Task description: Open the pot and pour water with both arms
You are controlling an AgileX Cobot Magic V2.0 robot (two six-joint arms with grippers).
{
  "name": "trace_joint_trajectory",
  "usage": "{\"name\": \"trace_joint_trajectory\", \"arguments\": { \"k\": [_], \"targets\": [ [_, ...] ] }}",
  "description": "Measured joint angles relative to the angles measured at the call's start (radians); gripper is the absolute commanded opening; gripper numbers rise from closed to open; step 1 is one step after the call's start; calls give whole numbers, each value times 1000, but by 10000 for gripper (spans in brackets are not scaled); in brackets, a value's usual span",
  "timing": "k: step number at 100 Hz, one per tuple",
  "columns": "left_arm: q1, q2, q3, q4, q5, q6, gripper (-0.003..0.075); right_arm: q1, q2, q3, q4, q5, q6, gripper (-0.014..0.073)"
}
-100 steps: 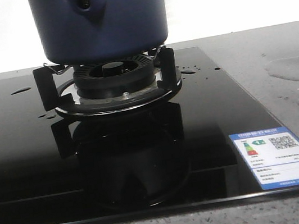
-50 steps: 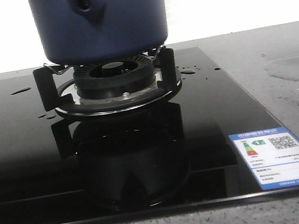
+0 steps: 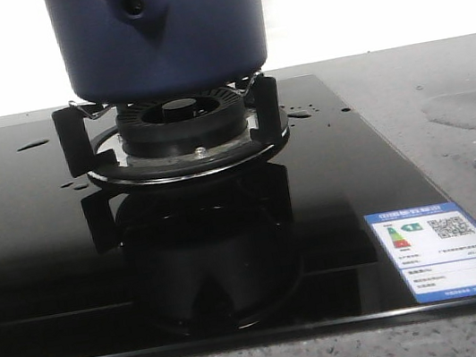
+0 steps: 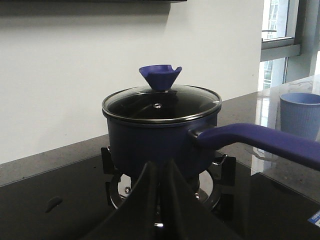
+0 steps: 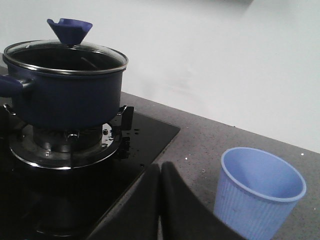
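Nothing has shifted over the last second: the dark navy-blue cylindrical pot (image 4: 160, 137) sits lidded on the burner. Both the left gripper (image 4: 159, 175) and right gripper (image 5: 160, 177) hang back with fingers pressed together, so the opening has not begun.

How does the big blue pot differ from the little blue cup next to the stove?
The pot is dark navy with smooth walls; the cup is pale blue and ribbed. The pot is much larger and has a long handle; the cup has none. The pot is covered by a glass lid and sits on the burner; the cup stands open on the countertop. Both stand upright.
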Motion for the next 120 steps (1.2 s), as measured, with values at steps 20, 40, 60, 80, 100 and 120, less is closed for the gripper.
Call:
{"name": "trace_joint_trajectory", "arguments": {
  "k": [20, 40, 60, 80, 100, 120],
  "targets": [
    [0, 0, 4, 9, -40, 2, -19, 0, 0, 0, 0, 0, 0, -70],
    [0, 0, 13, 259, -94, -118, -19, 0, 0, 0, 0, 0, 0, -70],
    [0, 0, 19, 868, -142, -689, -19, 0, 0, 0, 0, 0, 0, -70],
    [0, -71, 139, 1199, -436, -1021, -19, 0, 0, 0, 0, 2, 0, -70],
    [1, -234, 317, 1450, -620, -1299, -19, 0, 0, 0, 0, 2, 0, -70],
    [41, -345, 333, 1568, -458, -1533, -19, 0, 0, 0, 0, 2, 0, -70]
  ]
}}
